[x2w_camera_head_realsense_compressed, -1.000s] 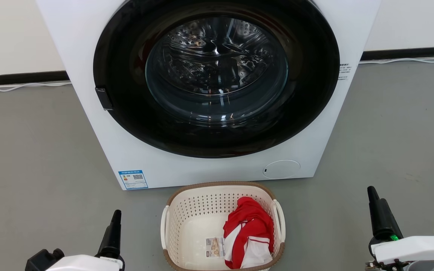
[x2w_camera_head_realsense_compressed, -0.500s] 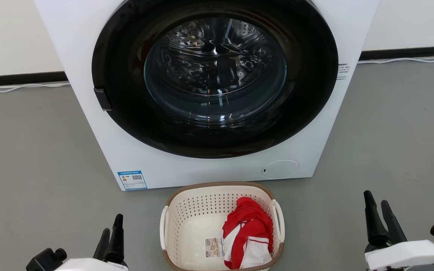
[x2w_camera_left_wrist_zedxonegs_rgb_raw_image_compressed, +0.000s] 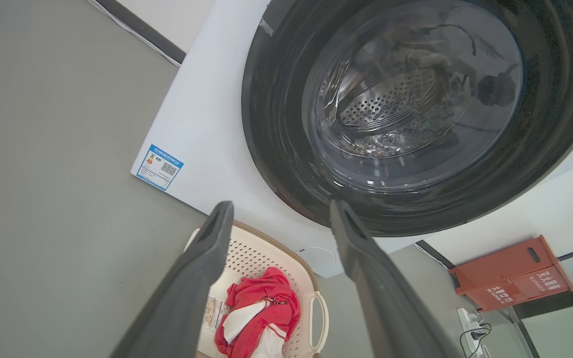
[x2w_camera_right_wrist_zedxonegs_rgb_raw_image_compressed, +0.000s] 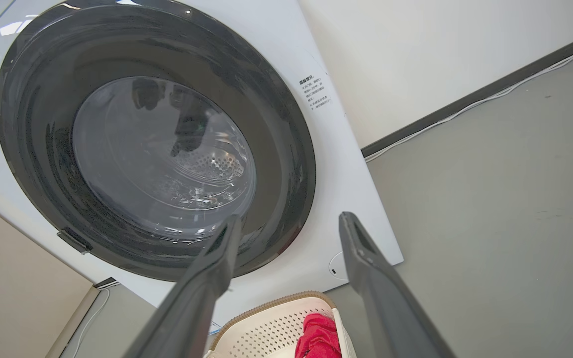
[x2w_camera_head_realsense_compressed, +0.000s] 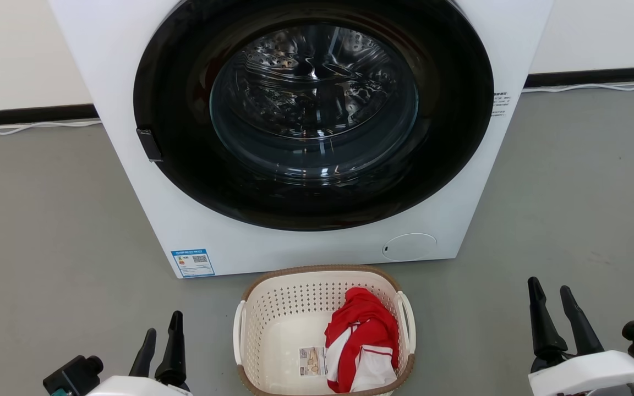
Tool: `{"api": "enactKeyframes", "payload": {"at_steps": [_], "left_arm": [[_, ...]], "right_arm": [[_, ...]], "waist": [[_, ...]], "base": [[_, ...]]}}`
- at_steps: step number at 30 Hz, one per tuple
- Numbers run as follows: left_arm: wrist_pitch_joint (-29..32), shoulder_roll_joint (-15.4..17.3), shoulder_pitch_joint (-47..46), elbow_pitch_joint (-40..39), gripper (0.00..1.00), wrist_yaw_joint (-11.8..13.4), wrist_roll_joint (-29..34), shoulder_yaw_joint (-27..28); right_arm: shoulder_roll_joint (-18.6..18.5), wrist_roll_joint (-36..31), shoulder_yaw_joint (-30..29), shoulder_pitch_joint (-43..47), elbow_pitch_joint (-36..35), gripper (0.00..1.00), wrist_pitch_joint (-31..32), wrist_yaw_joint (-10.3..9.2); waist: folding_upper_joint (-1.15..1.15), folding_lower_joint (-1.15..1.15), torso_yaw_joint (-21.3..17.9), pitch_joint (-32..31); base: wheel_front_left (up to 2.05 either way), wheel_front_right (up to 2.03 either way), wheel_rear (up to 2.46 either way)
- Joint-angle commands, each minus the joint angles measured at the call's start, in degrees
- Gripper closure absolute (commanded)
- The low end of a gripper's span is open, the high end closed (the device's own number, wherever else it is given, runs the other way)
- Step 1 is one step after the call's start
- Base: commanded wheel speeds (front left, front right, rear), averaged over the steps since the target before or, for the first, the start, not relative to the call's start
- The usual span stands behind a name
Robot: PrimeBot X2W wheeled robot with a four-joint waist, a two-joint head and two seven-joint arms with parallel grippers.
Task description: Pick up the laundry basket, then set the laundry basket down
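Observation:
The cream-white perforated laundry basket [x2w_camera_head_realsense_compressed: 278, 324] with a brown rim stands on the grey floor in front of the washing machine, holding a red and white garment [x2w_camera_head_realsense_compressed: 364, 341] and a paper label [x2w_camera_head_realsense_compressed: 312, 361]. My left gripper [x2w_camera_head_realsense_compressed: 163, 324] is open at the lower left, well apart from the basket's left handle [x2w_camera_head_realsense_compressed: 238, 333]. Over at the lower right, the right gripper [x2w_camera_head_realsense_compressed: 549, 289] is open too, clear of the right handle [x2w_camera_head_realsense_compressed: 408, 322]. The left wrist view shows the basket [x2w_camera_left_wrist_zedxonegs_rgb_raw_image_compressed: 261, 253] below the left gripper [x2w_camera_left_wrist_zedxonegs_rgb_raw_image_compressed: 279, 209]. The right wrist view catches its rim [x2w_camera_right_wrist_zedxonegs_rgb_raw_image_compressed: 266, 306] under the right gripper [x2w_camera_right_wrist_zedxonegs_rgb_raw_image_compressed: 289, 221].
A white front-loading washing machine [x2w_camera_head_realsense_compressed: 196, 231] with a dark round door [x2w_camera_head_realsense_compressed: 314, 110], shut, stands right behind the basket. White cables run along the wall base [x2w_camera_head_realsense_compressed: 31, 125]. A red crate [x2w_camera_left_wrist_zedxonegs_rgb_raw_image_compressed: 513, 273] and a power strip [x2w_camera_left_wrist_zedxonegs_rgb_raw_image_compressed: 470, 318] sit off to one side in the left wrist view.
Both grippers have stayed open. The arms shifted slightly. The basket has not moved.

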Motion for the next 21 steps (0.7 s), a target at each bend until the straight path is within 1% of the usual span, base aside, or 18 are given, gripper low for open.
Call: {"api": "enactKeyframes", "payload": {"at_steps": [1,13,19,20,21], "left_arm": [[-1.0,0.6,-0.8,-1.9,0.0,0.4,2.4,0.9],[-3.0,0.7,-0.1,-3.2,0.0,0.7,12.5,0.9],[-3.8,0.7,0.1,-3.6,0.0,0.7,16.0,1.2],[-4.2,0.8,0.2,-3.6,0.0,0.8,17.5,1.3],[-4.2,0.8,0.2,-3.6,0.0,0.8,17.5,1.3]], "right_arm": [[-1.1,-2.2,1.0,-0.7,-2.0,0.0,-1.1,0.29],[-1.7,-10.6,0.7,-0.2,-1.8,0.0,-3.1,0.33],[-1.7,-13.9,0.2,0.2,-1.7,0.0,-3.9,0.35],[-1.6,-15.2,0.0,0.4,-1.7,0.0,-4.3,0.35],[-1.6,-15.2,0.0,0.4,-1.7,0.0,-4.3,0.35]], "waist": [[0.0,0.0,0.0,0.0],[0.0,0.0,0.1,0.1],[0.0,0.0,0.0,0.2],[0.0,0.0,0.0,0.1],[0.0,0.0,0.0,0.1]], "base": [[0.0,0.0,0.0],[0.0,0.0,0.0],[0.0,0.0,0.0],[0.0,0.0,0.0],[0.0,0.0,0.0]]}}
